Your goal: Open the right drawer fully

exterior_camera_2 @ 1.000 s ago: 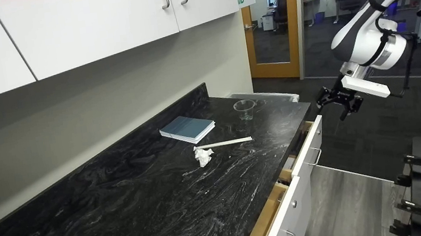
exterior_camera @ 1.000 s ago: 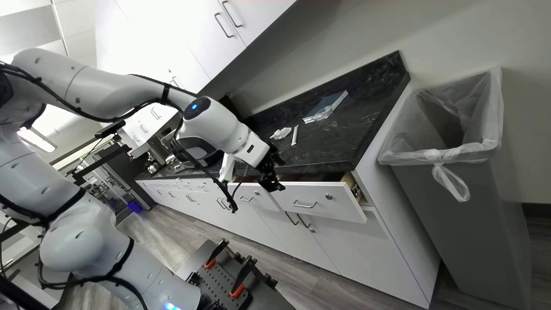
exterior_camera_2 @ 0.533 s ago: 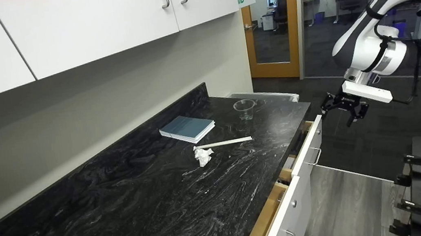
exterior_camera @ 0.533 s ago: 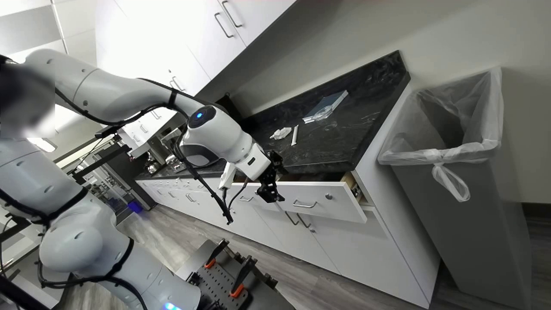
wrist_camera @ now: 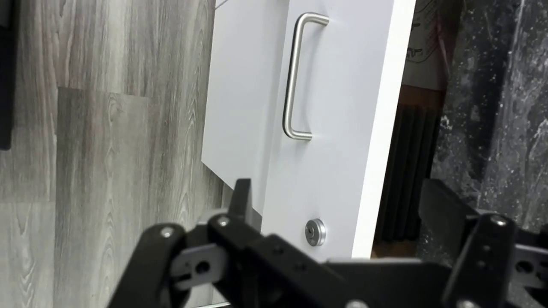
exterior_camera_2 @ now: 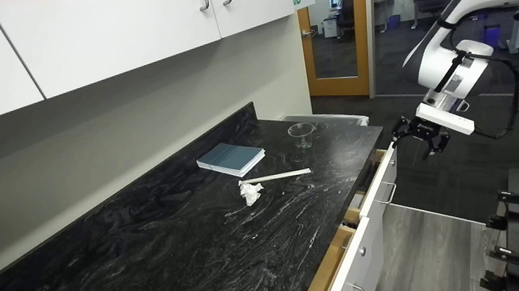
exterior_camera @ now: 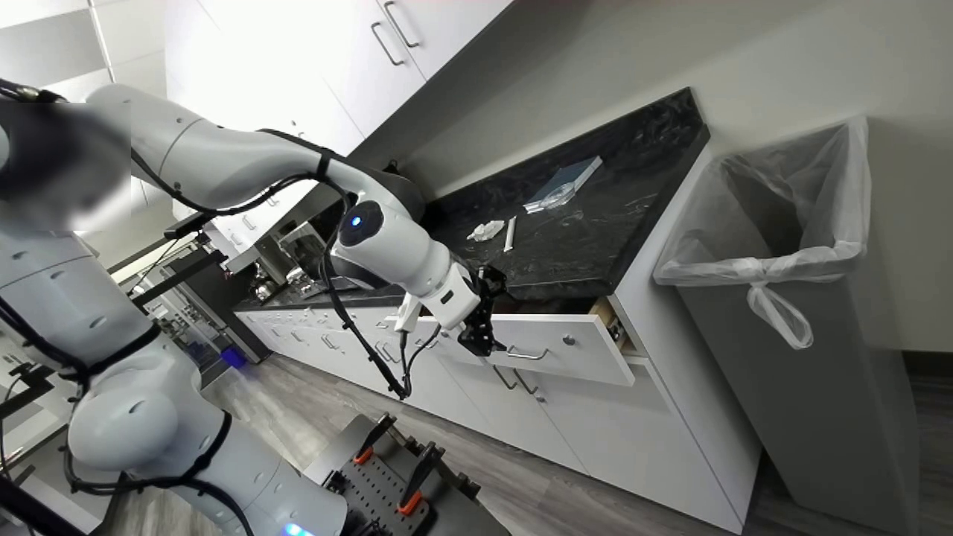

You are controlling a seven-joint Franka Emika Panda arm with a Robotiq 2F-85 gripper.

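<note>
The right drawer [exterior_camera: 588, 350] stands partly open, with its white front, silver bar handle [exterior_camera: 527, 353] and lock in view. It also shows in an exterior view [exterior_camera_2: 382, 179], with tan inner sides. In the wrist view the drawer front [wrist_camera: 334, 102] and its handle [wrist_camera: 293, 81] lie ahead, and dark contents show inside. My gripper [exterior_camera: 497, 313] is open and empty close to the drawer's top edge; it also shows in an exterior view [exterior_camera_2: 411, 148]. In the wrist view the fingers [wrist_camera: 337, 196] appear either side of the top edge, by the lock; contact cannot be told.
A matching drawer [exterior_camera_2: 347, 280] beside it also stands partly open. The black counter [exterior_camera_2: 154, 267] holds a blue book [exterior_camera_2: 230, 157], a clear cup [exterior_camera_2: 302, 134], a white stick and crumpled tissue [exterior_camera_2: 251, 193]. A grey bin [exterior_camera: 826, 387] stands beside the cabinet. A perforated platform [exterior_camera: 380, 476] with clamps is below.
My gripper has moved right and lower along the drawer front, and in the last half second closer to its top edge. It stays open. The drawers have not moved.
</note>
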